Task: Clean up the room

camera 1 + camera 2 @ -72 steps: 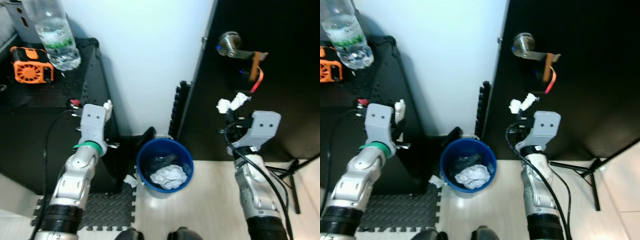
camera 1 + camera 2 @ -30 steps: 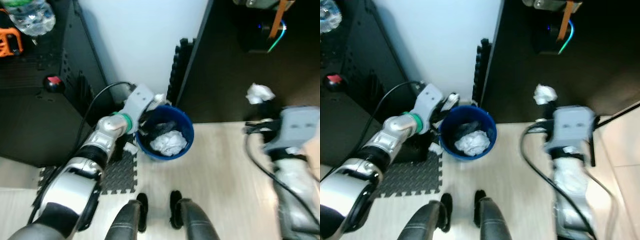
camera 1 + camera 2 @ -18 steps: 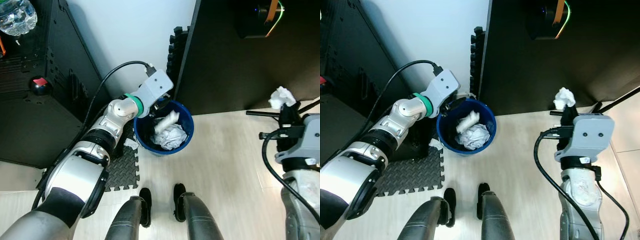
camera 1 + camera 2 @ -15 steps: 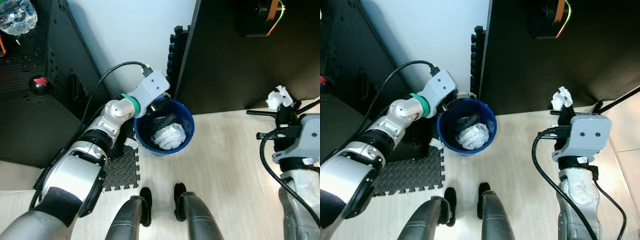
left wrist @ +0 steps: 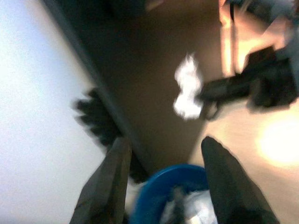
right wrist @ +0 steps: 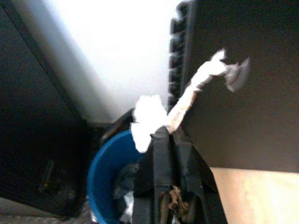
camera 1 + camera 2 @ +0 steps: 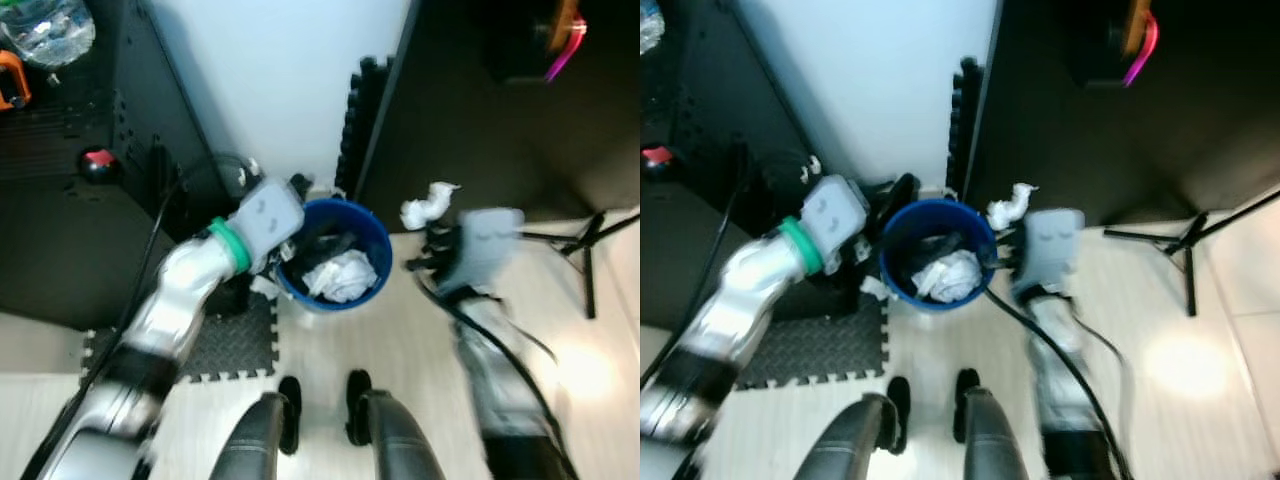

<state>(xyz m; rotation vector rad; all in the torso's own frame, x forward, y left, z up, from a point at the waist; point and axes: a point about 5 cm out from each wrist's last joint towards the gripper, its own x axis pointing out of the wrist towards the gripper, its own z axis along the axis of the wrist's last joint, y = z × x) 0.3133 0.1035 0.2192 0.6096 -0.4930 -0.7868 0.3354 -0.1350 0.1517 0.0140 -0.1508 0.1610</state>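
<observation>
Crumpled tissue sits pinched in the right hand, held just beside the rim of the blue bin on the floor. White paper lies inside the bin. Opposite, the left hand hovers at the bin's rim, fingers spread and empty.

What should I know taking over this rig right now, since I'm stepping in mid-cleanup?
Right pincer: shut on a crumpled tissue, at the right edge of the blue bin, not yet over its opening.
Left pincer: open, nothing in it, beside the bin's left rim.
Done: crumpled paper already lies in the bin.
Left: bring the tissue over the opening and let go. A small white scrap lies on the floor by the bin's left side; likely next.
</observation>
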